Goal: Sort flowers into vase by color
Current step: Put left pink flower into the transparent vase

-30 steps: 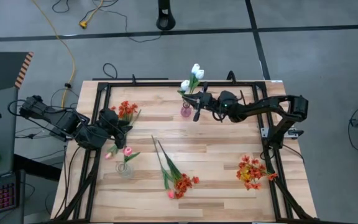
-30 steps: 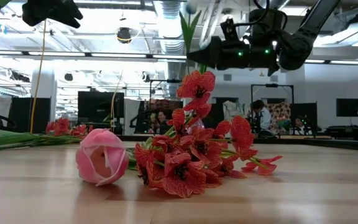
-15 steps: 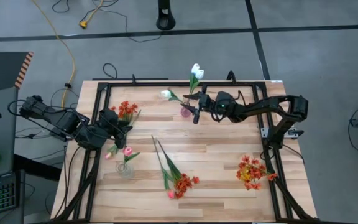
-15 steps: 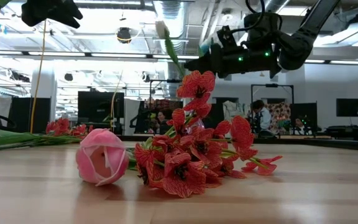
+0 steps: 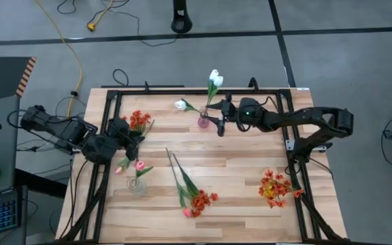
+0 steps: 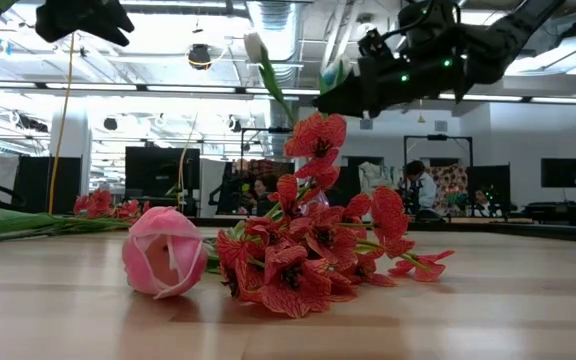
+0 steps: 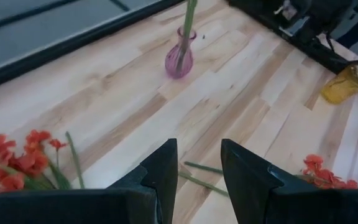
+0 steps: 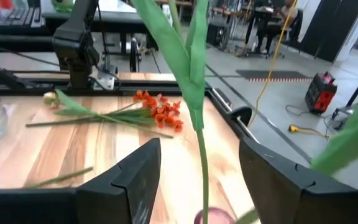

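A purple vase (image 5: 203,122) stands at the table's far middle and holds three white tulips. Two blooms are upright; the other (image 5: 181,104) leans toward the table's left. My right gripper (image 5: 218,123) is open just right of the vase. Its fingers stand on either side of a tulip stem (image 8: 199,134) without touching it. My left gripper (image 5: 137,139) hovers open at the table's left, with nothing between its fingers (image 7: 160,168). It is beside a bunch of red-orange flowers (image 5: 139,119) lying on the wood.
A clear vase (image 5: 136,184) with a pink tulip stands near left. A red-orange bunch and a pink tulip (image 5: 194,201) lie near the front middle. An amber vase (image 7: 350,84) holds red-orange flowers (image 5: 275,187) at the near right. Black rails (image 5: 182,89) frame the table.
My right gripper has opened and let go of a white tulip. The tulip's stem stays in the purple vase, and its bloom has tipped over toward the table's left. The gripper has sunk a little and drawn back slightly toward the right edge.
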`<state>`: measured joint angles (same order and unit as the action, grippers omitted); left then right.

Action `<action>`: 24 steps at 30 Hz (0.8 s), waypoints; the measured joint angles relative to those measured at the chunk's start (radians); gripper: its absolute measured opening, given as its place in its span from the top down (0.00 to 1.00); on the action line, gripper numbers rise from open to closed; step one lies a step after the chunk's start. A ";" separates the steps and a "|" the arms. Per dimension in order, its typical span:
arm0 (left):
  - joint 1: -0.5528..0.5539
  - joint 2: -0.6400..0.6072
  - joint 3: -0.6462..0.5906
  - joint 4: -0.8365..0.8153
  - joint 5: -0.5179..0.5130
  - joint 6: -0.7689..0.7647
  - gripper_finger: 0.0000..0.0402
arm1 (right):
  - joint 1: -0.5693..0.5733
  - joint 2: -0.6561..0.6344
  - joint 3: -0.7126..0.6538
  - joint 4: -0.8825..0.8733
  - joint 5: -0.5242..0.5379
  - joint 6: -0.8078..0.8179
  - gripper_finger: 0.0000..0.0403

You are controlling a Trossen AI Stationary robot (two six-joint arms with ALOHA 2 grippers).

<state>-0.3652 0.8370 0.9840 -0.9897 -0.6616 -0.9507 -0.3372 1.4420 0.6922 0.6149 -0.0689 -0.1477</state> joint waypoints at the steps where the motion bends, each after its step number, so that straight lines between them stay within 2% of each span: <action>1: 0.017 0.000 0.003 -0.002 0.024 0.000 0.73 | 0.002 -0.016 0.000 -0.021 0.000 -0.001 0.39; 8: 0.160 0.000 0.005 -0.089 0.216 0.000 0.73 | 0.032 -0.109 0.000 -0.137 0.000 -0.002 0.39; 15: 0.278 0.001 0.004 -0.182 0.303 0.004 0.73 | 0.074 -0.158 0.000 -0.144 -0.001 -0.010 0.39; 24: 0.371 0.010 -0.058 -0.234 0.448 0.005 0.73 | 0.125 -0.174 0.000 -0.144 -0.001 -0.018 0.39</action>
<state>0.0063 0.8466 0.9261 -1.2235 -0.2135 -0.9459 -0.2125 1.2682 0.6922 0.4707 -0.0700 -0.1655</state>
